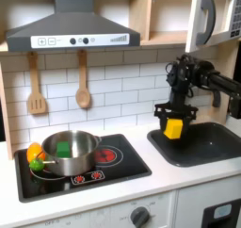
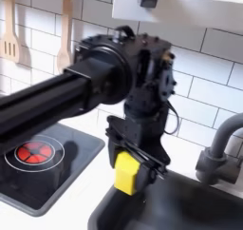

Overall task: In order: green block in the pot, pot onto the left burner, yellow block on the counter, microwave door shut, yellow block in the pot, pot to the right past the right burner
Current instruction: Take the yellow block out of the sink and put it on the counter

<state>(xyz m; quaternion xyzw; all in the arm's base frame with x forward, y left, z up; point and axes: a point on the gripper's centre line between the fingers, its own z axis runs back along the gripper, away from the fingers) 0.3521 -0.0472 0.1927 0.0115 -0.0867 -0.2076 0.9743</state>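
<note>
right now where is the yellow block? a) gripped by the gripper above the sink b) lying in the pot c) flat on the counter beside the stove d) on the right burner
a: the gripper is shut on the yellow block, holding it above the sink; the second exterior view shows the same block between the fingers, clear of the basin.

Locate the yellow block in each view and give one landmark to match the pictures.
First exterior view: the yellow block is right of centre, held in the gripper above the sink's left edge.
Second exterior view: the yellow block is low, at centre, held in the gripper.
Shared landmark: the red burner.
</note>
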